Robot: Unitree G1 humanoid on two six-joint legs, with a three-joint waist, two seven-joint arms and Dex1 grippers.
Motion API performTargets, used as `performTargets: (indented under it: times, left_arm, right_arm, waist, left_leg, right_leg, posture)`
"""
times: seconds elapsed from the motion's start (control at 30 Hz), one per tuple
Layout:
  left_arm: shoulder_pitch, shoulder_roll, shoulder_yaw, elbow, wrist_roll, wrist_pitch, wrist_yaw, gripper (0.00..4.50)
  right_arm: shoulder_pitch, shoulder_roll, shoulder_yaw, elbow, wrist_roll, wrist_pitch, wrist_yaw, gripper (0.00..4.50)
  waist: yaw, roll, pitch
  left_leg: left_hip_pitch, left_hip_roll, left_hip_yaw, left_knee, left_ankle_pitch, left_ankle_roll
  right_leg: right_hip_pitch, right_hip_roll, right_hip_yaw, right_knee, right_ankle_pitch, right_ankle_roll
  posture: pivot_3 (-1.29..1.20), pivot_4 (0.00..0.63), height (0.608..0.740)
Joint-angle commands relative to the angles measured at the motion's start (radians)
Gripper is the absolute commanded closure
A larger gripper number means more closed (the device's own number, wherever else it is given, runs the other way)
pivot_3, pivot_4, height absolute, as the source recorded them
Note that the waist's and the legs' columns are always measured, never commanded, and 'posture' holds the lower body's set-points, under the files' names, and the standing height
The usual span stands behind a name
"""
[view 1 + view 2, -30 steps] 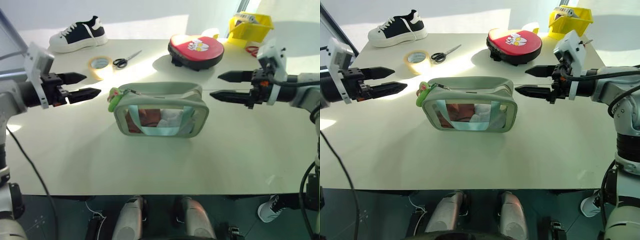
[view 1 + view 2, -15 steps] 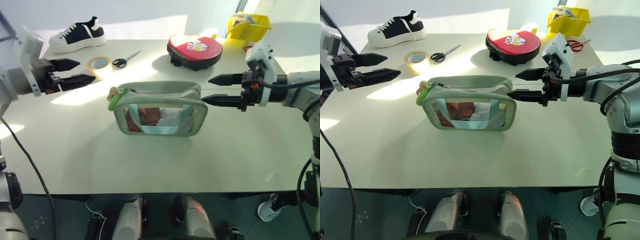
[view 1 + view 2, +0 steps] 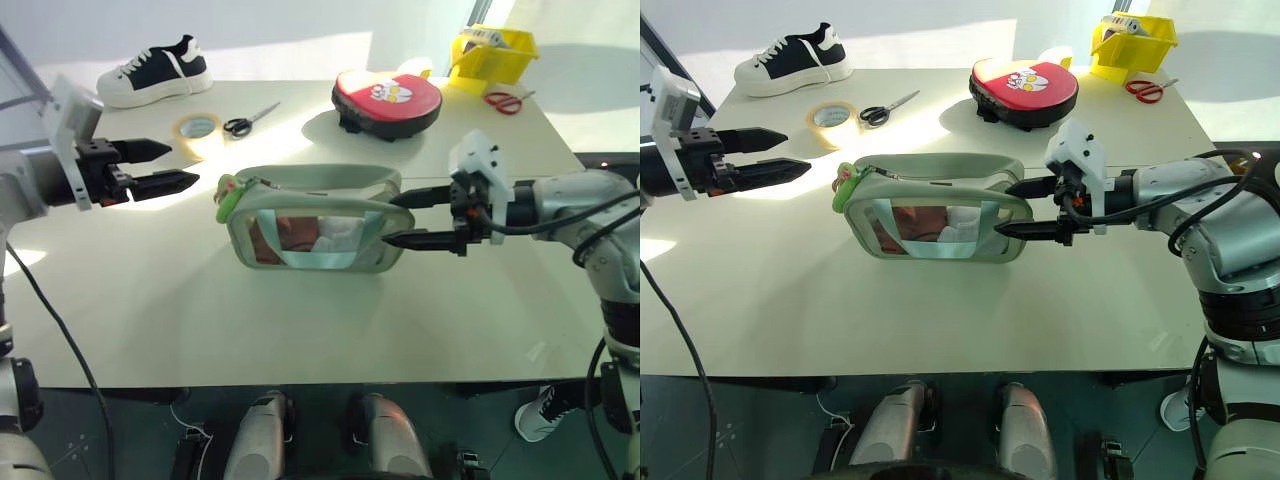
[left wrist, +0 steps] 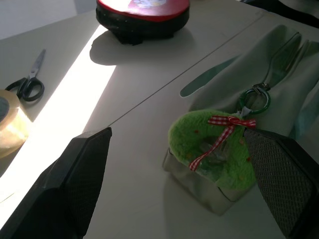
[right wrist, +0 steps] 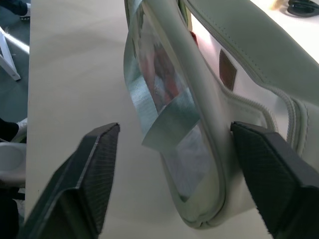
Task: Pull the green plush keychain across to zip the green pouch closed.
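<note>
1. Green is the colour to look for in the left eye view. The green pouch stands upright in the middle of the white table, with its clear window facing the robot. The green plush keychain hangs at the pouch's left end, so the zip looks open along the top. The right gripper is at the pouch's right end, one finger above the end and one in front of it. I think it is there to hold the pouch so it does not slide when the zip is pulled.

2. In the right eye view the left gripper waits with its fingers wide apart and nothing in them. It is near the keychain but not touching it. Far back on the table are a shoe, a roll of tape, black scissors, a red round case and a yellow bin.

3. The left wrist view looks right at the keychain, which has a red checked bow and hangs from a green ring on the zip. It sits between the two open fingers, a good spot for a grab.

4. The right wrist view shows the pouch's end and its teal strap between the two fingers. The far finger looks to be against the pouch and the near one stands off it, so the jaws are half open and not pinching yet.
</note>
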Motion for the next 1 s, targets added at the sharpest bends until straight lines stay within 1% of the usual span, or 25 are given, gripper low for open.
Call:
performTargets:
  times: [0.03,0.1,0.13,0.2,0.33,0.43,0.53,0.63,0.67,0.7,0.73,0.77,0.87,0.9,1.0]
  left_arm:
    - [-0.012,-0.002,0.02,-0.029,-0.012,0.001,0.014,0.0]
    - [-0.006,-0.006,0.016,-0.03,-0.015,0.005,0.014,0.0]
    - [0.0,-0.008,0.016,-0.031,-0.017,0.009,0.016,0.0]
    - [0.013,-0.022,0.022,-0.029,-0.025,0.02,0.024,0.0]
    - [0.044,-0.074,0.019,-0.04,-0.04,0.041,0.057,0.0]
    - [0.068,-0.109,0.004,-0.047,-0.026,0.031,0.08,0.0]
    - [0.062,-0.166,-0.009,-0.023,0.008,0.005,0.143,0.0]
    - [0.044,-0.203,-0.014,0.013,0.03,-0.022,0.175,0.86]
    - [0.037,-0.209,-0.013,0.019,0.03,-0.022,0.181,1.3]
    - [0.026,-0.216,-0.008,0.021,0.019,-0.013,0.182,1.95]
    - [0.017,-0.221,-0.004,0.02,0.006,-0.003,0.181,2.29]
    - [0.012,-0.225,-0.001,0.011,-0.011,0.011,0.174,2.76]
    - [0.018,-0.228,-0.009,-0.021,-0.037,0.035,0.155,4.39]
    - [0.02,-0.228,-0.01,-0.026,-0.041,0.038,0.153,4.47]
    - [0.019,-0.229,-0.013,-0.033,-0.037,0.028,0.157,4.47]
  right_arm:
    - [-0.004,0.01,0.004,0.009,-0.03,-0.047,-0.006,2.98]
    - [-0.01,0.013,0.01,0.007,-0.036,-0.054,-0.005,4.02]
    - [-0.012,0.012,0.011,0.007,-0.039,-0.058,-0.002,4.47]
    - [-0.013,0.012,0.018,0.008,-0.055,-0.074,-0.005,4.47]
    - [-0.026,0.022,0.02,0.009,-0.063,-0.072,-0.016,4.47]
    - [-0.029,0.027,0.022,0.002,-0.063,-0.066,-0.015,4.47]
    - [-0.03,0.032,0.025,-0.001,-0.065,-0.063,-0.016,4.47]
    - [-0.033,0.043,0.024,-0.007,-0.063,-0.053,-0.022,4.5]
    - [-0.031,0.045,0.024,-0.009,-0.064,-0.053,-0.023,4.5]
    - [-0.03,0.046,0.026,-0.008,-0.066,-0.056,-0.024,4.5]
    - [-0.03,0.047,0.027,-0.007,-0.068,-0.057,-0.024,4.5]
    - [-0.03,0.048,0.027,-0.006,-0.07,-0.059,-0.025,4.5]
    - [-0.035,0.054,0.027,-0.002,-0.071,-0.059,-0.031,4.5]
    - [-0.036,0.055,0.028,-0.002,-0.072,-0.06,-0.033,4.5]
    - [-0.035,0.056,0.028,0.003,-0.078,-0.067,-0.038,4.5]
  waist:
    - [0.0,0.0,0.0]
    - [0.0,0.0,0.0]
    - [0.0,0.0,0.0]
    - [0.0,0.0,0.0]
    - [0.0,0.0,0.0]
    - [0.0,0.0,0.0]
    - [0.001,0.0,0.0]
    - [0.0,0.0,0.0]
    - [0.0,0.0,0.0]
    - [0.0,0.0,0.0]
    - [0.0,0.0,0.0]
    - [0.0,-0.001,0.0]
    - [-0.002,-0.001,0.0]
    - [-0.001,-0.001,0.0]
    - [0.0,-0.001,0.0]
  left_leg:
    - [0.0,0.0,0.0,0.0,0.0,0.0]
    - [0.0,0.0,0.001,0.0,0.0,0.0]
    - [0.0,0.0,0.001,0.0,0.0,0.0]
    - [0.0,0.001,0.001,0.0,0.0,0.0]
    - [0.001,0.002,0.003,0.001,0.0,0.0]
    - [0.0,0.004,0.003,0.005,0.0,0.0]
    - [0.0,0.004,0.002,0.008,0.0,0.0]
    - [0.0,0.005,0.002,0.01,0.0,0.0]
    - [0.0,0.005,0.002,0.011,0.0,0.0]
    - [0.0,0.005,0.002,0.011,0.0,0.0]
    - [0.0,0.005,0.002,0.011,0.0,0.0]
    - [0.0,0.005,0.002,0.011,0.0,0.0]
    - [0.0,0.005,0.003,0.011,0.0,0.0]
    - [0.0,0.005,0.003,0.011,0.0,0.0]
    - [0.0,0.005,0.003,0.011,0.0,0.0]
  right_leg:
    - [0.0,0.0,0.0,0.0,0.0,0.0]
    - [0.0,0.001,0.001,0.001,0.0,0.0]
    - [0.0,0.001,0.001,0.001,0.0,0.0]
    - [-0.001,0.001,0.001,0.002,0.002,-0.003]
    - [-0.001,0.002,0.002,0.003,0.002,-0.003]
    - [0.0,0.004,0.003,0.004,0.003,-0.004]
    - [-0.001,0.004,0.003,0.007,0.003,-0.004]
    - [0.0,0.004,0.004,0.008,0.003,-0.005]
    - [-0.001,0.004,0.004,0.008,0.003,-0.005]
    - [-0.001,0.004,0.004,0.008,0.003,-0.005]
    - [-0.001,0.004,0.004,0.009,0.003,-0.006]
    - [-0.001,0.004,0.004,0.009,0.004,-0.007]
    - [-0.002,0.004,0.004,0.01,0.005,-0.007]
    - [-0.002,0.004,0.004,0.01,0.005,-0.007]
    - [-0.002,0.004,0.004,0.011,0.005,-0.007]
  posture:
    - [0.0,0.15,0.74]
    - [0.0,0.15,0.74]
    - [0.0,0.15,0.74]
    - [0.0,0.15,0.74]
    - [0.0,0.15,0.74]
    - [0.0,0.15,0.74]
    - [0.0,0.15,0.74]
    - [0.0,0.15,0.74]
    - [0.0,0.15,0.74]
    - [0.0,0.15,0.74]
    - [0.0,0.15,0.74]
    - [0.0,0.15,0.74]
    - [0.0,0.15,0.74]
    - [0.0,0.15,0.74]
    - [0.0,0.15,0.74]
